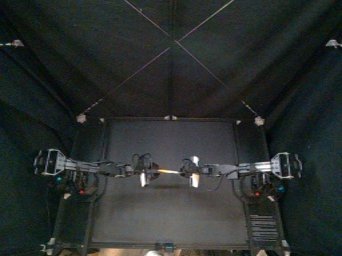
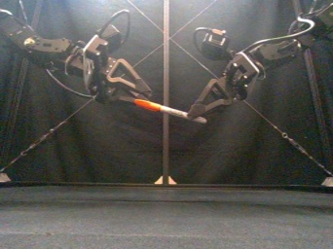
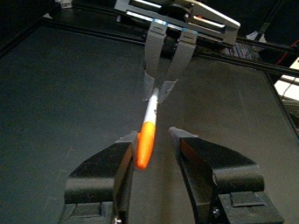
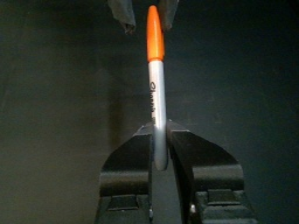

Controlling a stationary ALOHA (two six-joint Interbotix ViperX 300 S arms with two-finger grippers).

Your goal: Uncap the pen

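Front view: both arms reach in from their sides, wrists angled down, and meet mid-air above the black table [image 2: 166, 219]. Right gripper [image 2: 198, 117] is clamped on the barrel of the slim grey marker pen [image 2: 172, 112], which is tilted. Left gripper [image 2: 132, 96] jaws sit spread either side of the orange plastic cap [image 4: 152, 35], gaps visible. Cap on.

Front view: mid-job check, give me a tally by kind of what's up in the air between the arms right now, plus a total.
marker pen: 1
orange cap: 1, on the pen
Grippers: 2, left gripper open around the cap, right gripper shut on the pen's pale barrel
Total: 4
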